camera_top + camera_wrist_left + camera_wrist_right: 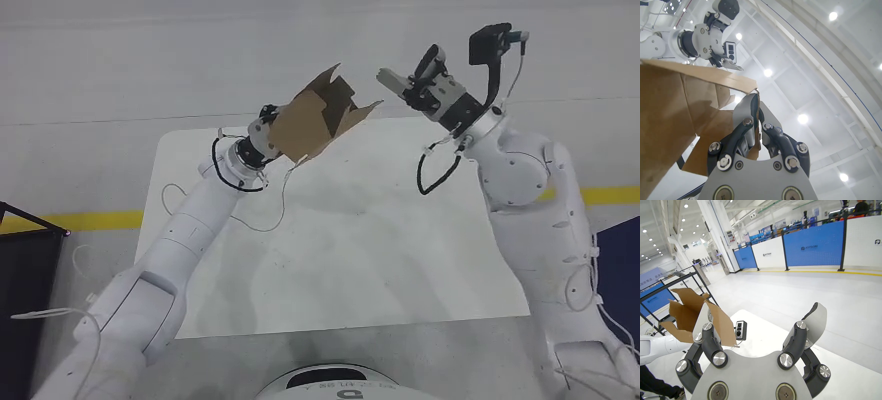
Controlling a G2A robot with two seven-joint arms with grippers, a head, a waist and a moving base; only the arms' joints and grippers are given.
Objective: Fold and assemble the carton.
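L gripper [756,106]: jaws nearly closed, clamped on a thin edge of the carton [320,115]; cardboard is seen pinched between the two pads in the L wrist view. R gripper [408,72]: jaws spread wide, nothing held; it is raised level w/ the carton, its nearer fingertip just beside the carton's outermost flap, a small gap being seen betw. them in the top view. Carton: brown corrugated board, partly opened, not squared up; flaps are splayed at diff. angles, torn-looking edges noted, open side turned toward the R gripper. It is held tilted in the air by the L gripper alone, extending from that gripper toward the R one, above the far edge of the table [400,250]. Table: white, flat, lying below both grippers. Surroundings: yellow floor line [70,220] behind the L arm; black frame rack [687,275] beyond the carton; blue and white barrier panels [810,247] well beyond the R gripper.
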